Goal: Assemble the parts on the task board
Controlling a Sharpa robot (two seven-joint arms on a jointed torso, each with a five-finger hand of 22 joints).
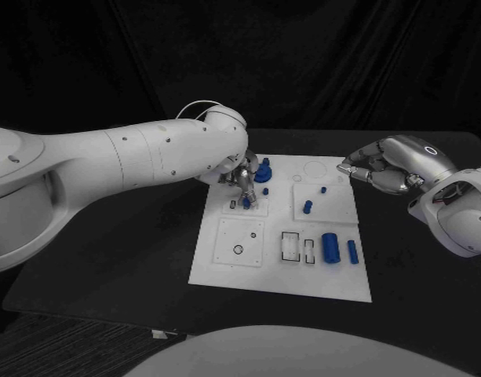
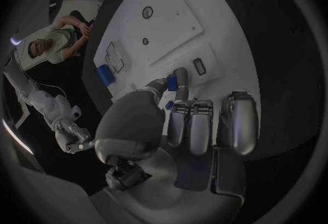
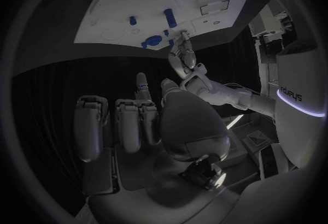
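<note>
The white task board (image 1: 280,267) lies in the middle of the black table. My left hand (image 1: 238,179) reaches down over the board's far left part and pinches a small blue part (image 1: 245,203) at its fingertips, just to the right of a dark slot (image 2: 199,66). In the left wrist view that small blue part (image 2: 169,105) shows beside the extended fingers (image 2: 180,79). A low, wide round blue part (image 1: 264,170) stands right beside this hand. My right hand (image 1: 385,166) hovers over the board's far right corner with fingers curled in on nothing.
A thick blue cylinder (image 1: 331,247) and a thinner one (image 1: 352,251) lie on the board's near right part, beside two rectangular outlines (image 1: 291,246). Small blue pegs (image 1: 307,206) stand mid-board. A round hole (image 1: 238,250) marks the near left plate.
</note>
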